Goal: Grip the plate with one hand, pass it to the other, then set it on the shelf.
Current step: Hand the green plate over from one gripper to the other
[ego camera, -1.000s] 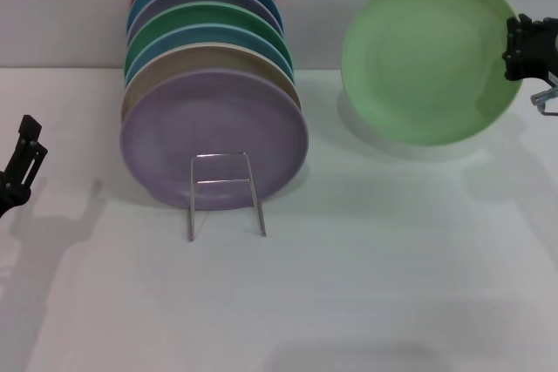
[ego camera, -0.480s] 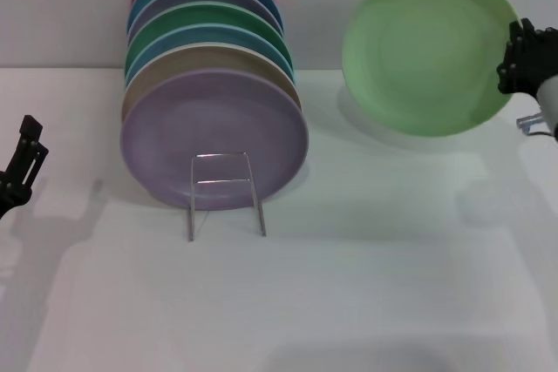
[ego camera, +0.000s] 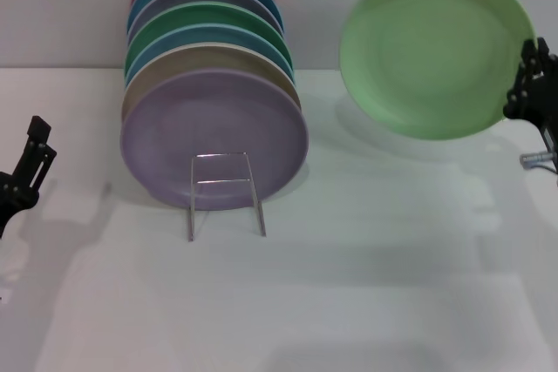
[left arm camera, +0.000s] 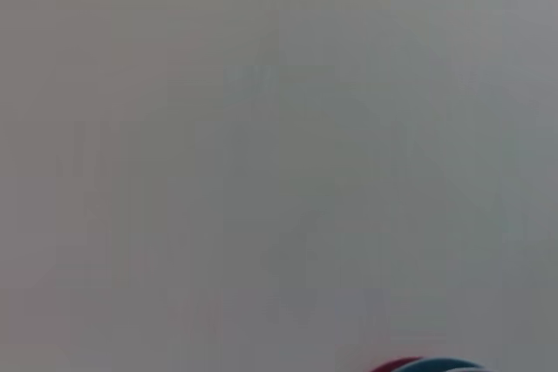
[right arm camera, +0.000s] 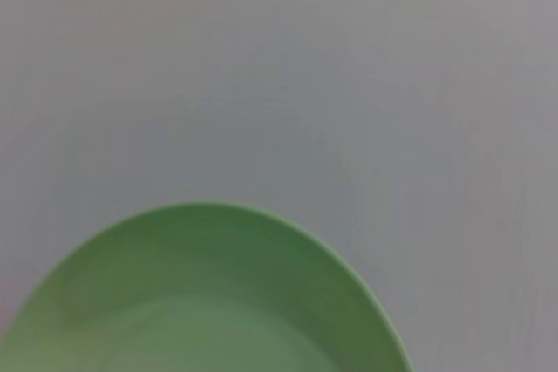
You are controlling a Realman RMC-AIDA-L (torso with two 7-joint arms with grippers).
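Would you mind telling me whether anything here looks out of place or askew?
Only the pale green plate stands out: it is held up in the air, tilted, by the right hand at its rim, apart from the stack of plates leaning in the wire rack. The left hand waits low on the left. Nothing looks spilled or damaged.

White table (ego camera: 349, 285) w/ wire shelf (ego camera: 225, 193)

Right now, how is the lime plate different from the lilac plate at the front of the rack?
The lime plate is pale green; the lilac plate is light purple. The lime plate is held up off the table, gripped at its edge by the right end effector; the lilac plate stands in the rack with other plates stacked behind it. The lime plate is on the right, the lilac left of centre. Both are round, plain and look about equally wide.
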